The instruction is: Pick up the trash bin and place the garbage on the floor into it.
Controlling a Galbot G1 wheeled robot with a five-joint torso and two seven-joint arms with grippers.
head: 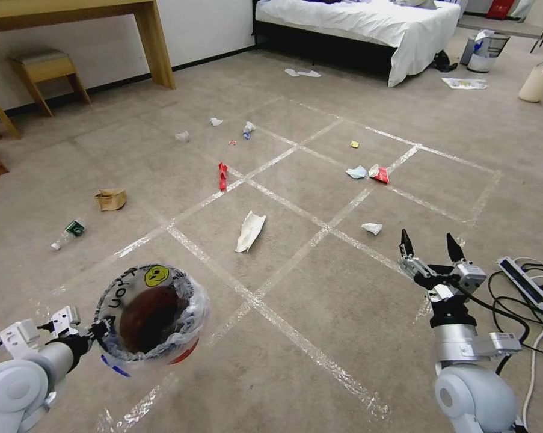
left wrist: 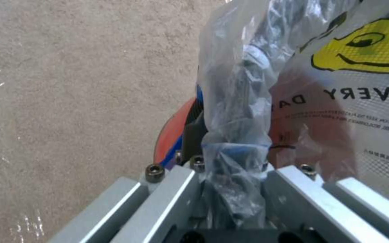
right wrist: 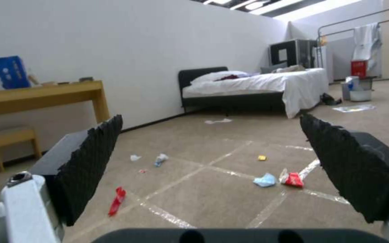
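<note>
Heads up: your left gripper has the small round red trash bin with the crinkly clear liner pinched by the rim, its fingers closed mostly over bunched plastic. You could lose it if the liner slides or the bin tips off that one-sided hold. Your right gripper hangs with its fingers wide apart and empty; the nearest litter ahead of them is a crumpled white tissue on the beige taped carpet floor. Readable writing: "EVERY DA…" beside the yellow smiley; the small print is illegible.
</note>
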